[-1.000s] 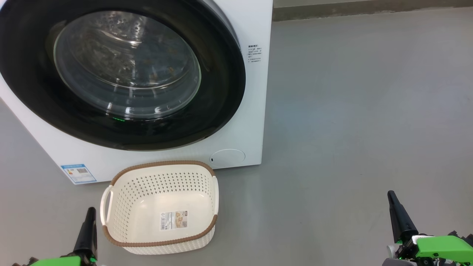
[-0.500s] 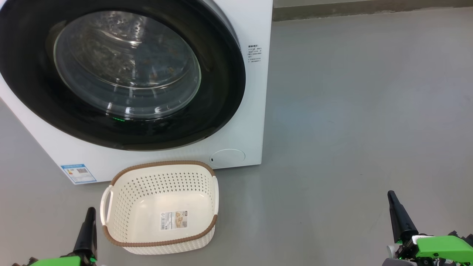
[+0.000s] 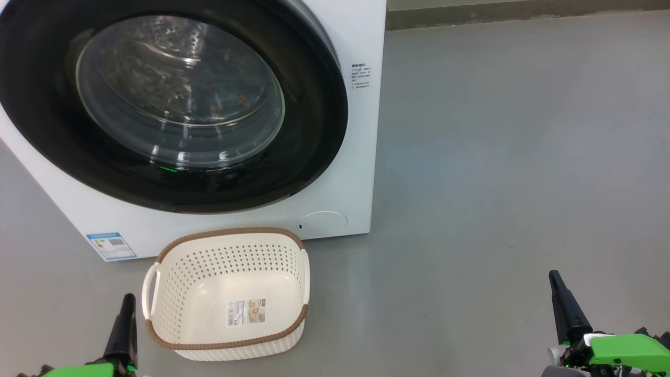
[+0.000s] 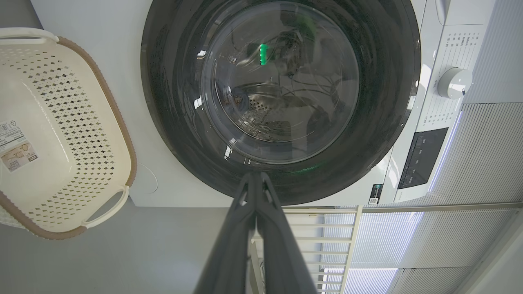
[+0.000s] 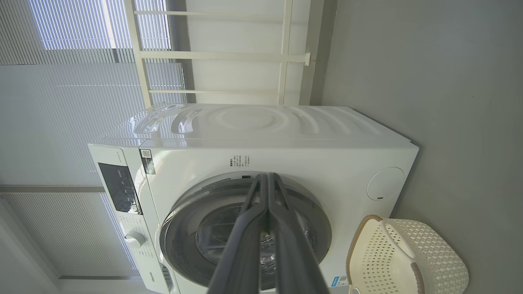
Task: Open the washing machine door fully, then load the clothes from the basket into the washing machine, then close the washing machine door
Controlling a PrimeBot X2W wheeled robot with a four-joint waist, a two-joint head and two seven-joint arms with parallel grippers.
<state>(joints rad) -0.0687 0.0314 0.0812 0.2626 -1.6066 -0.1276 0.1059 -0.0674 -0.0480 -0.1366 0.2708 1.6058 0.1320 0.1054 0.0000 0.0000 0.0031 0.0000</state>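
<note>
The washing machine (image 3: 361, 157) stands at the upper left, and the washing machine door (image 3: 314, 131) lies flush against its front, black rim around the glass. Behind the glass the clothes (image 3: 214, 104) show dimly as bluish fabric with orange-brown specks. The basket (image 3: 230, 231) sits on the floor in front of the washer with only its label sticker inside. My left gripper (image 3: 127, 301) is shut, low and just left of the basket. My right gripper (image 3: 555, 277) is shut, far right over bare floor. In the wrist views the left gripper (image 4: 255, 175) and right gripper (image 5: 267, 176) have their fingers pressed together and hold nothing.
Grey floor (image 3: 497, 157) spreads wide to the washer's right up to a dark baseboard (image 3: 523, 13). The control panel and knob (image 4: 454, 83) sit on the washer's upper front. A white railing (image 5: 229, 55) and window blinds stand behind the machine.
</note>
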